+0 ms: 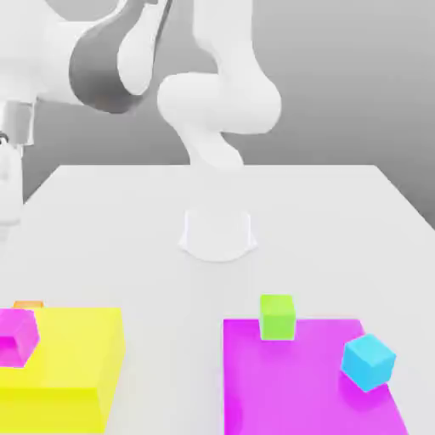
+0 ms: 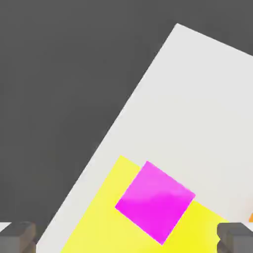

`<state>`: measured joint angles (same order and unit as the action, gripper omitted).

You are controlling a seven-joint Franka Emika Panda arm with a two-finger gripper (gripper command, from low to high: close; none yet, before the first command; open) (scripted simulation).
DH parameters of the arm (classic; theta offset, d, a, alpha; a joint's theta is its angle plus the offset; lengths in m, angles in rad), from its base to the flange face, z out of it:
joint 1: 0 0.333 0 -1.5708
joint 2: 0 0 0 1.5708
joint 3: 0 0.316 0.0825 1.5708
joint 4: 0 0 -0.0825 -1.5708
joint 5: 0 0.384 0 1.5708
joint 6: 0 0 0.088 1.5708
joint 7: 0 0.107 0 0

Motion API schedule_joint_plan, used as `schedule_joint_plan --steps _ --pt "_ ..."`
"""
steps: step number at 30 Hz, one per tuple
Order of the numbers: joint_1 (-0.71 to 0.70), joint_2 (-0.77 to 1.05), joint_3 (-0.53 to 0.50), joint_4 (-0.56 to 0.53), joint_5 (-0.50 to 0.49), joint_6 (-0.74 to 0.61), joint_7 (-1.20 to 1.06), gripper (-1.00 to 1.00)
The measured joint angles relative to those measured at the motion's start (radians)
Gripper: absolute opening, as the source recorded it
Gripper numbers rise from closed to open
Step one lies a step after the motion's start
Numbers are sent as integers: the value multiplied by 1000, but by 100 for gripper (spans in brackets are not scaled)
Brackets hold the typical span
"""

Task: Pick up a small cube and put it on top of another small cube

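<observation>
The small orange cube [image 1: 28,303] peeks out just behind the big yellow block [image 1: 72,361] at the exterior view's left, mostly hidden by it. In the hand view only a sliver of the orange cube [image 2: 250,217] shows at the picture's edge. A magenta small cube [image 1: 17,336] sits on the yellow block [image 2: 99,222]. My gripper [image 2: 126,239] hangs high above that block and the magenta cube [image 2: 155,200], open, with its two dark fingertips [image 2: 17,237] far apart and nothing between them.
A flat magenta slab [image 1: 302,382] lies at the exterior view's right, with a green cube [image 1: 277,316] at its far edge and a cyan cube [image 1: 369,361] on it. The arm's white base [image 1: 217,234] stands mid-table. The table edge [image 2: 106,148] runs close beside the yellow block.
</observation>
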<state>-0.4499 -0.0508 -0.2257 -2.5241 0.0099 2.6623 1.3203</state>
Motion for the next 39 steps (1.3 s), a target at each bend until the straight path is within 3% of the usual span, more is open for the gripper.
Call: schedule_joint_plan --steps 6,11,12,19,25,30,35,39 --pt "-111 225 -36 -58 119 105 59 0" --pt "-195 407 55 -30 236 237 -11 0" --pt "-210 433 73 -25 248 258 -21 -100" --pt "-213 434 76 -25 246 260 -19 -100" --pt "-155 248 -3 -55 126 107 78 -100" --pt "-104 156 6 85 5 -96 103 -100" --pt "4 84 60 224 -24 -313 103 -100" --pt "28 144 69 209 16 -253 96 -100"
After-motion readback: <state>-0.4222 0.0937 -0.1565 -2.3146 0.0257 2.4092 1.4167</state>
